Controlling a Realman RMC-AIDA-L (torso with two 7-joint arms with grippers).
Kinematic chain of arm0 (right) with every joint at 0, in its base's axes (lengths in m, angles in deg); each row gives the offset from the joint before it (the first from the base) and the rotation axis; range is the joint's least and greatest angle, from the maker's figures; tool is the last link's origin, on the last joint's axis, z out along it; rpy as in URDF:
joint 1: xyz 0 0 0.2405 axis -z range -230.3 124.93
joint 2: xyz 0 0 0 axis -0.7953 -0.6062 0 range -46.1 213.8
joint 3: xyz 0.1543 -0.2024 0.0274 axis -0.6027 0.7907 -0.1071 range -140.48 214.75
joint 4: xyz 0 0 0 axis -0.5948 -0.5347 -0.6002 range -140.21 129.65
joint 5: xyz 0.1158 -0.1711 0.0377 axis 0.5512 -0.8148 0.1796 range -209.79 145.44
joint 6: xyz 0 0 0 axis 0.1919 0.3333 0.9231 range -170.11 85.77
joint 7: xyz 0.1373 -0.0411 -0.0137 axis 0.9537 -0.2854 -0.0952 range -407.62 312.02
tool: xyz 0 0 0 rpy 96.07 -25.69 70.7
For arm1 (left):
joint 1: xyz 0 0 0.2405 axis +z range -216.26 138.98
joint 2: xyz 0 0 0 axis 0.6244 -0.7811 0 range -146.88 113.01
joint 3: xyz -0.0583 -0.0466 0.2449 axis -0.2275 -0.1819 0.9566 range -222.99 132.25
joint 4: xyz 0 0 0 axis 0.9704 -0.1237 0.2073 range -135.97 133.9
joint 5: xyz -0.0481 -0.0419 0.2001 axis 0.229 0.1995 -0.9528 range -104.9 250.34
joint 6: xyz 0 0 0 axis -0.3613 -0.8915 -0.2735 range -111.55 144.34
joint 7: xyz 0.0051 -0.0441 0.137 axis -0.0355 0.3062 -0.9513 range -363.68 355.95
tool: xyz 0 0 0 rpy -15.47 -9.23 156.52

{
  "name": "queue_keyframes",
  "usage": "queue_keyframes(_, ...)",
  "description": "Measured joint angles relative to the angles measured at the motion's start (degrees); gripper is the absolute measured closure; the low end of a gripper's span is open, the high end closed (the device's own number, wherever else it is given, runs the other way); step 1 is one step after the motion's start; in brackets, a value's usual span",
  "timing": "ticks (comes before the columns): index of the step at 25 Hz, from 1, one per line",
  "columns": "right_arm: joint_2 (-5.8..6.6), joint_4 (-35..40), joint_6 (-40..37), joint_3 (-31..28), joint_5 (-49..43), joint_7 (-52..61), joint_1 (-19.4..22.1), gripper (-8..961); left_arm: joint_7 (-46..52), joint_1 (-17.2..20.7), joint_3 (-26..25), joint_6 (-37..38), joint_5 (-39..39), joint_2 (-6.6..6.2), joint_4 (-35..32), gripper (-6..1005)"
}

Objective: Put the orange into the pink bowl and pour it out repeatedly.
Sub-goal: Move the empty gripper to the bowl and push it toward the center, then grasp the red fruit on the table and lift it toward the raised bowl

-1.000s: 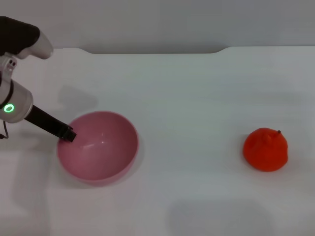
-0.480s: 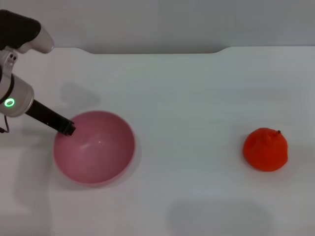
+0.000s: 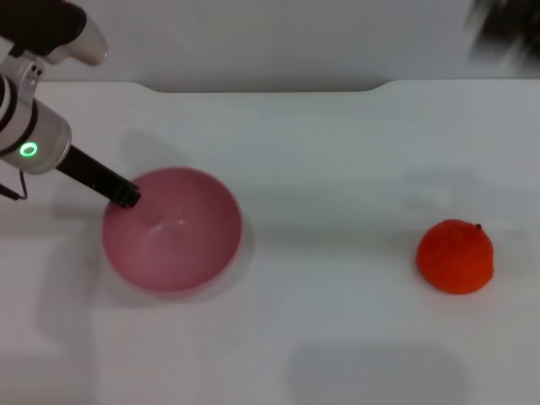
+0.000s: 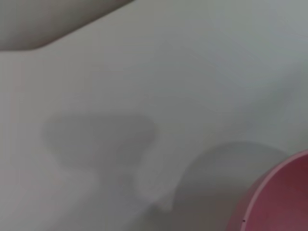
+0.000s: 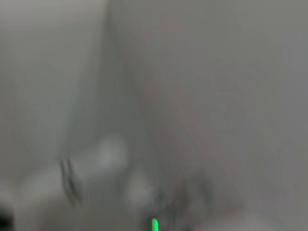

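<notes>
The pink bowl (image 3: 173, 229) hangs upright just above the white table at the left, with nothing inside it. My left gripper (image 3: 128, 196) is shut on the bowl's far-left rim, its dark finger reaching down from the arm at the upper left. A slice of the bowl's rim (image 4: 274, 197) shows in the left wrist view. The orange (image 3: 456, 256) rests alone on the table at the right, far from the bowl. My right arm (image 3: 506, 21) is a dark smear at the top right corner, well above the orange.
The white table (image 3: 321, 169) ends at a back edge with a raised lip along the top. The right wrist view is smeared by motion and shows only a green light (image 5: 155, 224) and pale, blurred shapes.
The left gripper and the pink bowl have moved together toward the back and slightly right. The right arm has come into view at the top right. The orange has stayed put.
</notes>
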Motion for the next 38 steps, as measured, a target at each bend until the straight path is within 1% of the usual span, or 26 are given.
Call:
queue_keyframes(2,-0.19,5.3,-1.3,-0.5,-13.3,5.1,-2.7,400,-0.1,-0.5,0.0,0.0,0.0,-0.16,0.0,953)
queue_keyframes(3,-0.5,8.2,-1.8,-0.4,-21.0,7.9,-4.0,402,-0.1,-1.0,0.0,0.1,-0.1,-0.27,0.0,953)
queue_keyframes(5,-1.49,12.8,-1.6,-0.1,-32.2,11.8,-5.7,406,-0.1,-1.5,0.0,0.2,-0.2,-0.38,-0.1,953)
queue_keyframes(8,-3.92,19.8,-1.0,1.5,-49.6,16.9,-8.0,413,-0.1,-2.4,0.0,0.2,-0.4,-0.63,-0.1,953)
queue_keyframes(9,-4.51,20.9,-1.0,2.2,-53.1,17.6,-8.4,415,-0.1,-2.6,0.0,0.3,-0.4,-0.74,-0.2,953)
queue_keyframes(11,-6.12,22.4,-1.0,4.1,-60.3,18.5,-9.5,419,0.1,-3.1,0.0,0.4,-0.5,-0.96,-0.2,953)
queue_keyframes(14,-7.49,22.1,0.2,6.2,-62.6,18.5,-9.5,426,0.4,-3.6,-0.1,0.7,-0.5,-1.06,-1.0,953)
queue_keyframes(16,-8.13,21.0,1.8,7.8,-63.1,18.5,-8.9,430,0.5,-4.1,-0.1,1.2,-0.5,-1.07,-1.6,953)
queue_keyframes(20,-8.69,16.9,4.8,10.1,-63.5,18.4,-8.4,439,0.7,-5.0,-0.1,1.9,-1.4,-0.93,-2.3,953)
queue_keyframes(26,-10.2,11.4,10.9,13.8,-66.1,18.3,-7.7,452,0.9,-6.4,-0.1,3.2,-3.0,-0.1,-3.5,953)
queue_keyframes(32,-10.76,6.8,15.2,15.0,-66.4,17.7,-8.2,465,0.9,-7.4,-0.1,3.9,-3.4,0.1,-3.7,954)
queue_keyframes(38,-11.13,6.2,18.8,16.3,-66.0,17.6,-7.7,478,0.8,-7.6,0.2,4.6,-4.1,0.2,-3.7,954)
